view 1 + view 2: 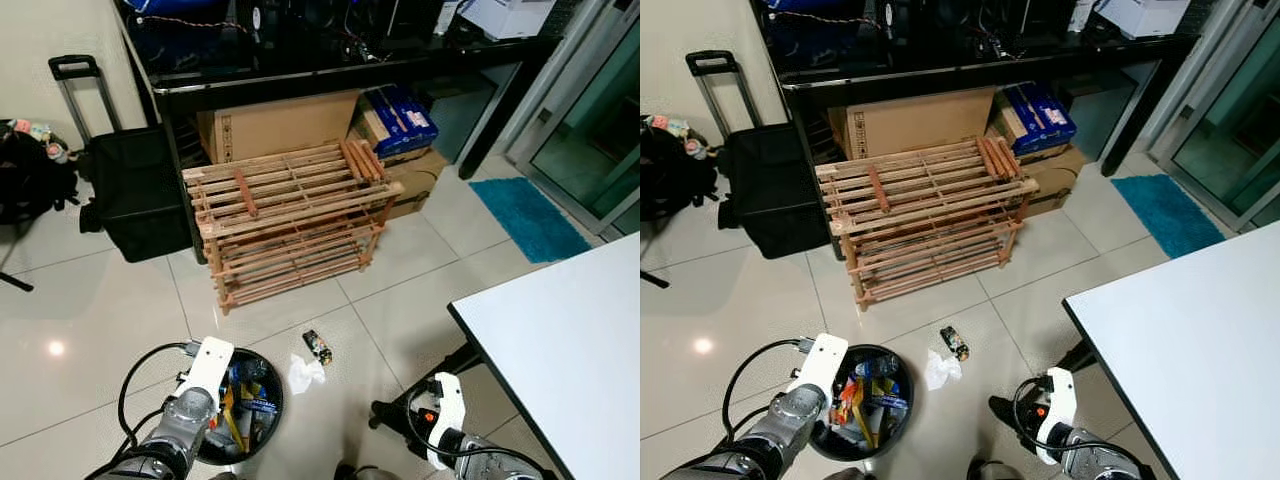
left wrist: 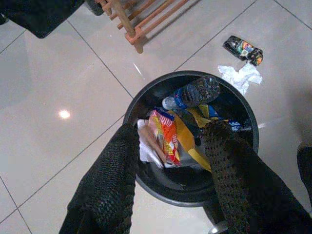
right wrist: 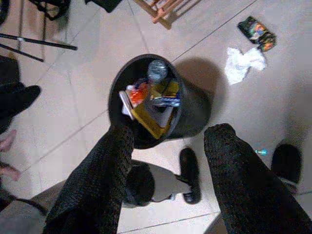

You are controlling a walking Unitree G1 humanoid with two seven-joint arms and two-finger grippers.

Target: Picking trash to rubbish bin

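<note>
I'm holding the left end effector (image 2: 170, 146), fingers spread and empty, over the round black rubbish bin (image 1: 272, 412) already part-filled, with crumpled white tissue (image 1: 305, 372) and dark crushed wrapper (image 1: 318, 346) still waiting on the tiled floor (image 1: 110, 330) beside it.

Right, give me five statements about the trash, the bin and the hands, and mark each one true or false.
1. The black rubbish bin already holds trash, including a plastic bottle. True.
2. The crumpled white tissue lies inside the bin. False: it lies on the floor beside it.
3. The left hand hangs open above the bin. True.
4. The small dark wrapper rests on the wooden rack. False: it is on the floor tiles, near the tissue.
5. The right hand is shut on the tissue. False: its fingers are apart and hold nothing.
</note>
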